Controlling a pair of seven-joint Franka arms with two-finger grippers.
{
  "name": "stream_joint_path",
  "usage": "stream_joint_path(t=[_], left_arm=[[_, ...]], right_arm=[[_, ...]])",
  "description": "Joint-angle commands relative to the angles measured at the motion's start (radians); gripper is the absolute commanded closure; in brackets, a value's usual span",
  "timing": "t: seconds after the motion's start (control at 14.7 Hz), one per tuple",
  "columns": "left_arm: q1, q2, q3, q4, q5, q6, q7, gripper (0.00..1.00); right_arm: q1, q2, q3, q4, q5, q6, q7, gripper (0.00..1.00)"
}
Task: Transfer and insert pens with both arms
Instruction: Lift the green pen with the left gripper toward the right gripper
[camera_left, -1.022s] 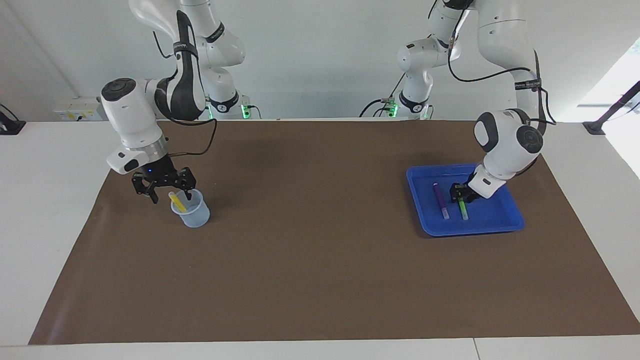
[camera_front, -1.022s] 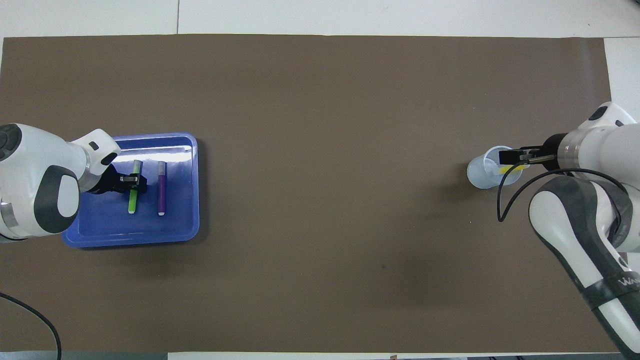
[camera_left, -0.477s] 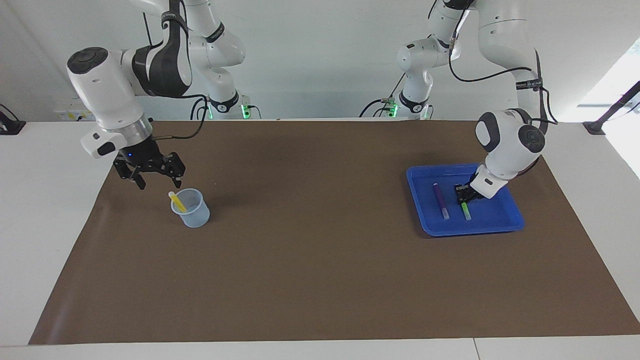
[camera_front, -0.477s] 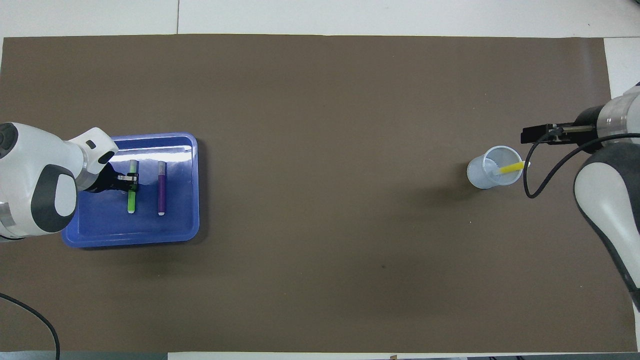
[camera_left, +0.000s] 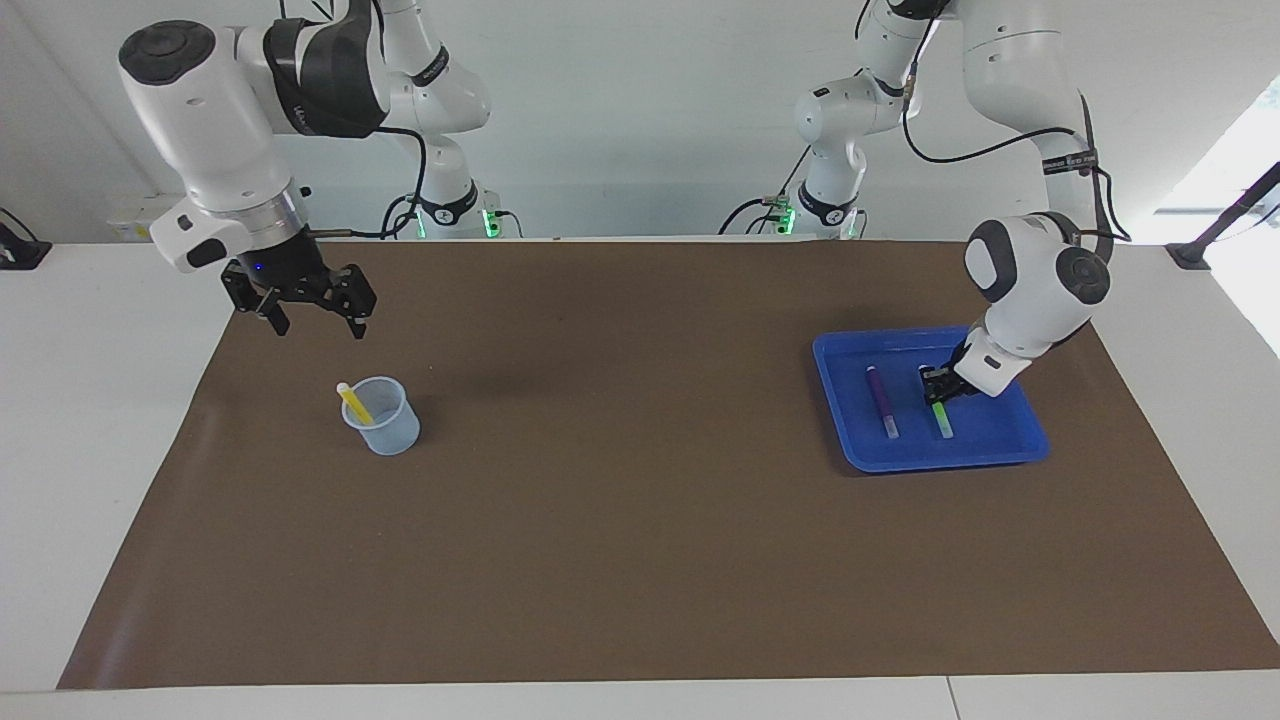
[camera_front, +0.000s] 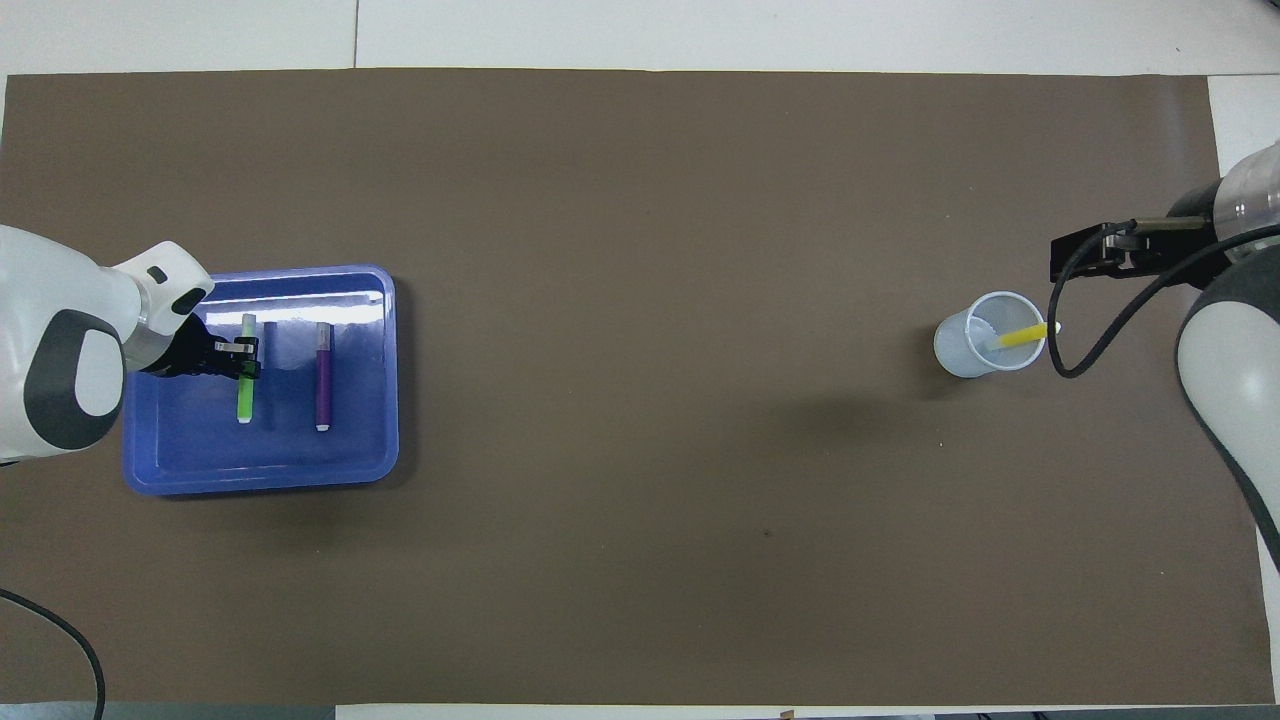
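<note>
The green pen (camera_left: 943, 421) (camera_front: 244, 398) is in the blue tray (camera_left: 1000, 447) (camera_front: 260, 472), and my left gripper (camera_left: 936, 385) (camera_front: 246, 358) is shut on its upper part. The pen's shadow falls apart from it on the tray floor, so it hangs just off the floor. Beside it the purple pen (camera_left: 881, 400) (camera_front: 323, 375) lies flat in the tray. The yellow pen (camera_left: 353, 402) (camera_front: 1018, 337) leans in the clear cup (camera_left: 385, 425) (camera_front: 965, 350). My right gripper (camera_left: 315, 326) (camera_front: 1078, 258) hangs open and empty above the mat beside the cup.
A brown mat (camera_left: 640, 520) covers the table between cup and tray. The white bases of my two arms (camera_left: 830, 150), with green lights, stand at the robots' end of the table.
My right gripper has risen away from the cup, leaving the yellow pen in it. My left gripper has shut on the green pen and carried it a little toward the left arm's end.
</note>
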Motion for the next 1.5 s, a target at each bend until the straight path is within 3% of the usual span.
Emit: stream_joint_path(t=[0.0, 0.27, 0.48, 0.89, 1.16, 1.29, 1.43], left_arm=[[0.005, 0.0, 0.0, 0.127, -0.007, -0.173, -0.073, 1.0], [-0.003, -0.028, -0.004, 0.229, -0.143, -0.332, -0.289, 1.0], [-0.018, -0.08, -0.011, 0.252, -0.315, -0.402, -0.563, 1.0], [-0.035, -0.196, -0.098, 0.247, -0.538, -0.399, -1.126, 1.0], [-0.078, -0.233, -0.103, 0.231, -0.68, -0.396, -1.384, 1.0], [-0.098, -0.256, -0.104, 0.2, -0.783, -0.392, -1.479, 1.0], [-0.138, -0.276, -0.104, 0.168, -0.854, -0.377, -1.541, 1.0]], right_arm=[[-0.006, 0.0, 0.026, 0.02, -0.025, -0.037, 0.029, 0.0], [-0.007, -0.017, 0.029, 0.003, -0.024, -0.039, 0.029, 0.0], [-0.017, -0.02, 0.029, 0.003, -0.024, -0.039, 0.029, 0.0], [-0.047, -0.027, 0.064, -0.001, -0.014, -0.039, 0.027, 0.0], [-0.041, -0.03, 0.069, -0.001, -0.005, -0.037, 0.026, 0.0], [-0.041, -0.027, 0.101, 0.005, 0.044, -0.034, 0.026, 0.0], [-0.041, -0.023, 0.126, 0.008, 0.18, -0.019, 0.033, 0.0]])
